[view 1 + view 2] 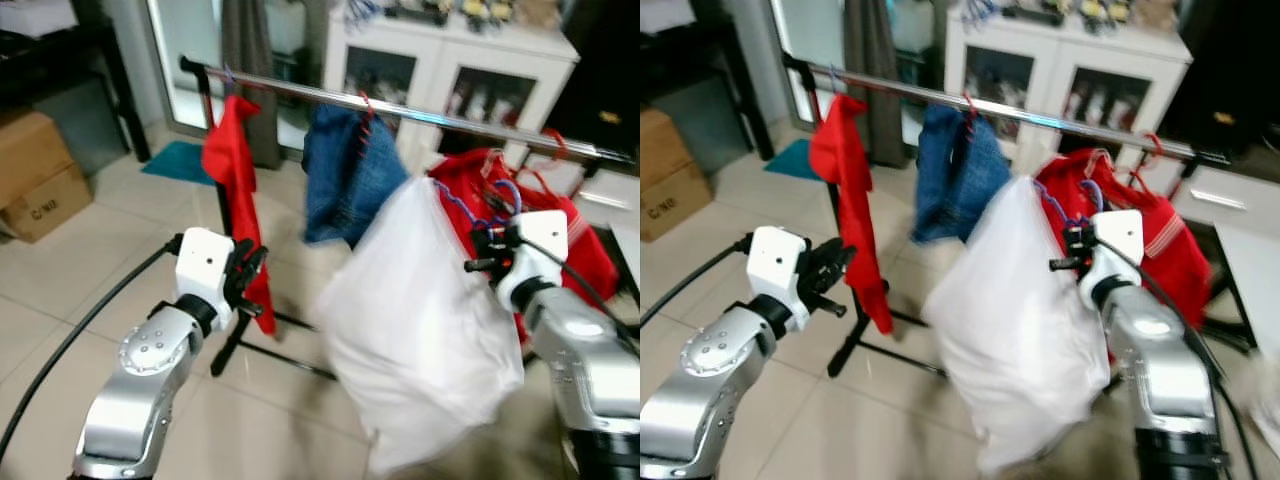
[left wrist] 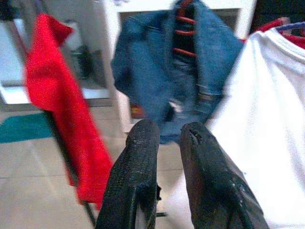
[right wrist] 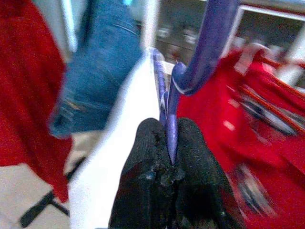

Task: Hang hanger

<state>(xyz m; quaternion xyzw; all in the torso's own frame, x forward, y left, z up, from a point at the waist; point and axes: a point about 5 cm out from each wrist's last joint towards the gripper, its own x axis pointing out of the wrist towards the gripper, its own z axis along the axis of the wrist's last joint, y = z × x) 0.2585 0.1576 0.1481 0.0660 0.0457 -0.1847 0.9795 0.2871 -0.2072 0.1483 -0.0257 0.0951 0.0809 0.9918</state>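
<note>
The rail (image 1: 420, 115) is glossy metal. The hanger (image 3: 200, 62) is smooth purple plastic, carrying a white cloth shirt (image 1: 420, 320). The jacket (image 1: 345, 180) is blue denim. The end effector fingers (image 2: 138, 181) are matt, rough black. The floor (image 1: 90, 270) is glossy tile; the box (image 1: 40, 175) is cardboard.

Left end effector (image 2: 169, 136) before denim garment (image 2: 157, 67)

rail (image 1: 420, 115) | hung: red cloth (image 1: 235, 170); jeans (image 1: 345, 180); red garment (image 1: 560, 230)
</note>
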